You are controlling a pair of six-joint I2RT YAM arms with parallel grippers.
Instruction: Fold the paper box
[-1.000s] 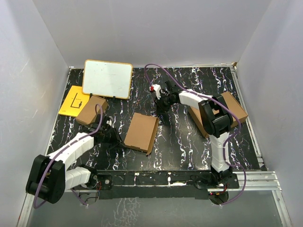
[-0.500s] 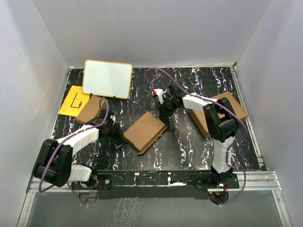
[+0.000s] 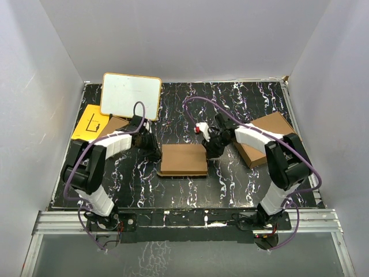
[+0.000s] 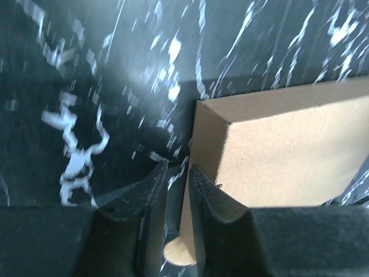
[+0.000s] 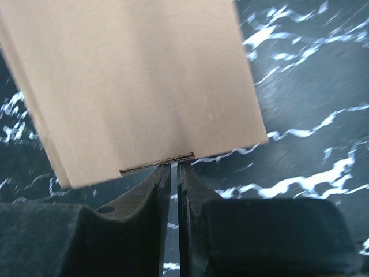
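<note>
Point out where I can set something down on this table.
Free: the far strip between the whiteboard and the larger box; the near strip before the paper box. Crowded: far left, around the yellow sheet.

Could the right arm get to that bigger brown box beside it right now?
Probably yes: the larger brown box lies right by its forearm with nothing between, though the right pincer sits closed at the edge of the paper box.

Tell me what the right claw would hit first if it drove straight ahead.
The flat brown cardboard box: the right claw points straight at the notch in the edge facing it, with nothing in between. Whether the tips touch that edge now is unclear.
</note>
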